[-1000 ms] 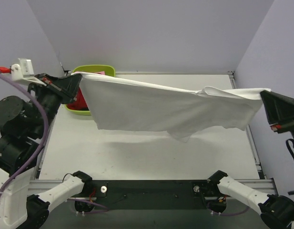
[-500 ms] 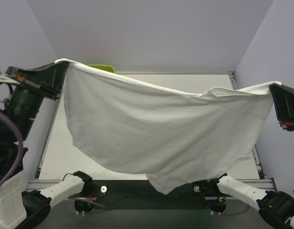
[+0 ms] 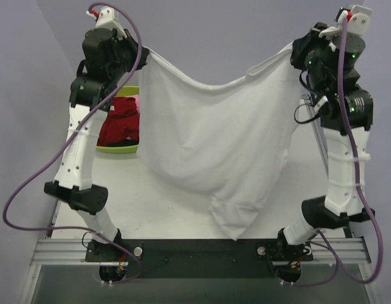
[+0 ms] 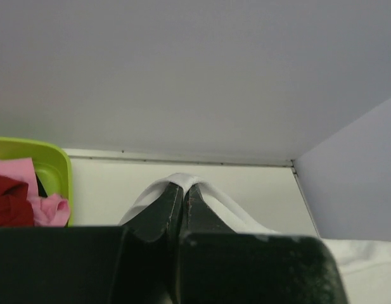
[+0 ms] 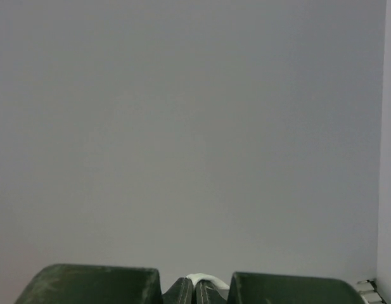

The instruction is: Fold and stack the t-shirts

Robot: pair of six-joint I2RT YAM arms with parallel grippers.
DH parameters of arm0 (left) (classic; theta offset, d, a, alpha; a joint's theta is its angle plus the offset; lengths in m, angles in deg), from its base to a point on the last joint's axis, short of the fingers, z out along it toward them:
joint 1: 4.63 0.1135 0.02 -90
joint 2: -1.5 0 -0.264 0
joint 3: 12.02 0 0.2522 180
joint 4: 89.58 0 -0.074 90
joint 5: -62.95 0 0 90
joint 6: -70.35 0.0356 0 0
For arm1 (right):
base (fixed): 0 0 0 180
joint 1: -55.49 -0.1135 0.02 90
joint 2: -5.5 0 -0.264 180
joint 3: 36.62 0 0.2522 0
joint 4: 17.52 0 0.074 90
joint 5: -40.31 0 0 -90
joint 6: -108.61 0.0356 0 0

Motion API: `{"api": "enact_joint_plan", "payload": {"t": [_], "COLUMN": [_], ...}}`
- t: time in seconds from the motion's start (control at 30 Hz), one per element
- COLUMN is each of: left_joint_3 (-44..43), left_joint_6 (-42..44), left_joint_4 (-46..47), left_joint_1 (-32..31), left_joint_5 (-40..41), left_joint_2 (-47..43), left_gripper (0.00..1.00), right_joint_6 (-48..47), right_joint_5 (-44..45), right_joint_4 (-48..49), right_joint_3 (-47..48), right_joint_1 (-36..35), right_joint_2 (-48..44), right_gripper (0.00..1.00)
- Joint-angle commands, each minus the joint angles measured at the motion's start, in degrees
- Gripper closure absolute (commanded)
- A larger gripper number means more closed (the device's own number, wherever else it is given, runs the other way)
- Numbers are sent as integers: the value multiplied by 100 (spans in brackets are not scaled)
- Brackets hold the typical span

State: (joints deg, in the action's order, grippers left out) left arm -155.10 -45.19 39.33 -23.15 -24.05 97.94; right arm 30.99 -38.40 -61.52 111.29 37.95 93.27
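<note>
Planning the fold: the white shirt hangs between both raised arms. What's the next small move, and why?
Probably lower both arms together, draping the white t-shirt flat onto the table: it hangs spread in the air, both jaws pinching its upper corners, nothing folded yet.

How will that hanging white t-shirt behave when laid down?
Likely floppy: the white t-shirt sags deeply between the left end effector and right end effector. Probably light, since two small pinches carry it. Its low tip may crumple on the table.
</note>
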Motion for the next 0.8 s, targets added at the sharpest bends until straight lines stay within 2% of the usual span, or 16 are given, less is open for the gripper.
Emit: {"api": "enact_joint_plan", "payload": {"t": [0.0, 0.03, 0.1, 0.27, 0.33, 0.37, 0.4, 0.43, 0.47, 0.5, 0.57, 0.6, 0.63, 0.7, 0.73, 0.77], "left_joint_3": [-1605, -1266, -1533, -1912, -1913, -1626, -1406, -1064, -286, 261, 1176, 1990, 2355, 3572, 4041, 4437], "left_joint_6": [-476, -635, -969, -1357, -1296, -1252, -1252, -1226, -1147, -1094, -945, -874, -787, -654, -628, -628], "left_joint_4": [398, 671, 797, 1323, 1254, 1297, 1332, 1402, 1647, 1814, 2296, 2317, 2334, 2492, 2545, 2685], "left_joint_1": [751, 902, 1305, 1641, 1650, 1650, 1642, 1607, 1571, 1528, 1361, 1299, 1229, 1088, 1053, 992], "left_joint_5": [-835, -958, -1407, -2206, -2278, -2391, -2479, -2585, -2603, -2595, -2568, -2516, -2350, -2165, -1955, -1857], "left_joint_2": [918, 946, 1348, 1658, 1624, 1562, 1362, 1229, 1062, 660, 272, -9, -151, -563, -713, -863], "left_gripper": [100, 100, 100, 100, 100, 100, 100, 100, 100, 100, 100, 100, 100, 100, 100, 100], "right_joint_6": [1291, 1693, 1986, 2075, 2058, 2014, 2005, 1988, 1935, 1891, 1690, 1410, 1338, 1223, 1231, 1266], "right_joint_5": [-1012, -1458, -1813, -2595, -2815, -2921, -3157, -3246, -3308, -3378, -3274, -3030, -2932, -2773, -2659, -2589], "right_joint_4": [712, 904, 1142, 1960, 2144, 2154, 2154, 2250, 2372, 2521, 2777, 2743, 2682, 2385, 2313, 2234], "right_joint_3": [814, 858, 876, 807, 570, 412, -138, -561, -1044, -2249, -3372, -3839, -4783, -5545, -6366, -6749], "right_joint_1": [1355, 1576, 1936, 2009, 2000, 2000, 2000, 1965, 1930, 1860, 1563, 1448, 1342, 1096, 1025, 990], "right_joint_2": [609, 810, 944, 909, 681, 567, 244, 23, -240, -825, -1400, -1890, -2112, -2665, -2834, -3027], "right_gripper": [100, 100, 100, 100, 100, 100, 100, 100, 100, 100, 100, 100, 100, 100, 100, 100]}}
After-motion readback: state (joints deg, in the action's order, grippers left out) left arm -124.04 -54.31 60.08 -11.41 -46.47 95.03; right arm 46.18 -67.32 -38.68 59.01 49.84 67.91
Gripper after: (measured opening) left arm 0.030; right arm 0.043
